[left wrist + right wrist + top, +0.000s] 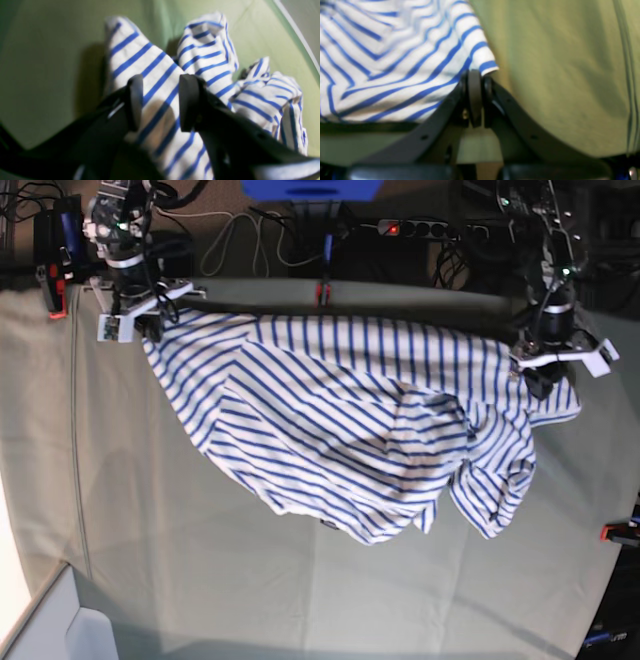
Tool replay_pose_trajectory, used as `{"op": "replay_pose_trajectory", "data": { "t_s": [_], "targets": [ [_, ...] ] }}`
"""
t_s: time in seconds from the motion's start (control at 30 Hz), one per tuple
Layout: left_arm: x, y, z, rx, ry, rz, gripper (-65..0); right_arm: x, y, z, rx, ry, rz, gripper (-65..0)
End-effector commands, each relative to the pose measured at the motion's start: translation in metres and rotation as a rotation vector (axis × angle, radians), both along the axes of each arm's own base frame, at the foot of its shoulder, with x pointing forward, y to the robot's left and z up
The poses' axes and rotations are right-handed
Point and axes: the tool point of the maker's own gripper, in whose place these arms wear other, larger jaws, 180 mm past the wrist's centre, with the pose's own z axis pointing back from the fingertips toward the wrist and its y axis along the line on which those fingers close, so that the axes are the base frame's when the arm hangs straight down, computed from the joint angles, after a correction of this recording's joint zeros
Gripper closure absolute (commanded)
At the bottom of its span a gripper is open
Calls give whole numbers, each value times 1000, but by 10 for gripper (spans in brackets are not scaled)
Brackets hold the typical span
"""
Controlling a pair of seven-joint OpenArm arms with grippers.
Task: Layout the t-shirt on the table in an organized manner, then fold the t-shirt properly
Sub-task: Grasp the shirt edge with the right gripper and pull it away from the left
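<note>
Nearest the camera: my left gripper, black jaws spread apart with striped cloth lying between them, not pinched
Right gripper: my right gripper has its jaws pressed together on a corner of the shirt, the hem edge poking out just above the pads
Shirt position: white with blue stripes, stretched along the far side of the table between my two arms; in the base view my right gripper holds one far corner and my left gripper sits over the other end
Done so far: I judge the far edge roughly pulled straight, so the laying out has begun
Left to do: the near part sags in loose diagonal folds and one end is bunched in a rumpled heap below my left gripper; sleeves and hem are not spread, and no fold has been made, so most of the task remains
Shirt from left wrist: crumpled ridges standing up off the green cover, near the table edge
Around: red clamps on the table edges, a power strip and cables behind the far edge
In the way: nothing lies on the table beside the shirt; the heap near the table's edge is the main trouble, and I think it could slide off
</note>
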Motion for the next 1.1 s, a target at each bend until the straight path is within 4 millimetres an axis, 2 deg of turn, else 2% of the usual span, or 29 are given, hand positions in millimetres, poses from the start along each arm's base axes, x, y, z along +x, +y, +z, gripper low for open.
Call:
{"op": "replay_pose_trajectory", "data": {
  "t_s": [0.0, 0.1, 0.2, 0.3, 0.37, 0.43, 0.5, 0.57, 0.63, 0.73, 0.83, 0.9, 0.97, 1.07],
  "targets": [
    [5, 7, 14, 31, -46, 5, -237, -2, -12, 5, -24, -18, -13, 0],
    [-3, 2, 11, 22, -37, 13, -238, -9, -8, 3, 6, -13, 33, 0],
    [-7, 3, 19, 37, -49, 10, -238, -14, 3, 5, 77, -24, 87, 0],
    [-16, 16, 30, 64, -61, 42, -258, -13, 15, 7, 109, -35, 146, 0],
    [-21, 26, 35, 72, -69, 79, -322, -12, 17, 8, 110, -34, 172, 0],
    [-29, 45, 40, 97, -72, 124, -414, -11, 20, 8, 112, -34, 193, -2],
    [-37, 63, 44, 119, -71, 166, -498, -9, 22, 9, 112, -37, 203, -43],
    [-42, 75, 46, 135, -69, 197, -553, -7, 19, 11, 103, -40, 211, -89],
    [-46, 79, 31, 118, -38, 214, -577, -5, 18, 12, 100, -46, 210, -135],
    [-41, 84, 8, 88, 4, 219, -576, 3, 17, 16, 96, -66, 207, -172],
    [-29, 70, -18, 41, 48, 185, -575, 8, 16, 20, 90, -82, 210, -173],
    [-20, 66, -20, 36, 47, 162, -557, 13, 12, 28, 68, -101, 219, -173],
    [-12, 57, -22, 28, 47, 131, -500, 19, 10, 40, 46, -129, 230, -173],
    [3, 50, -17, 26, 23, 111, -346, 30, 5, 60, 5, -180, 249, -176]
  ]
}}
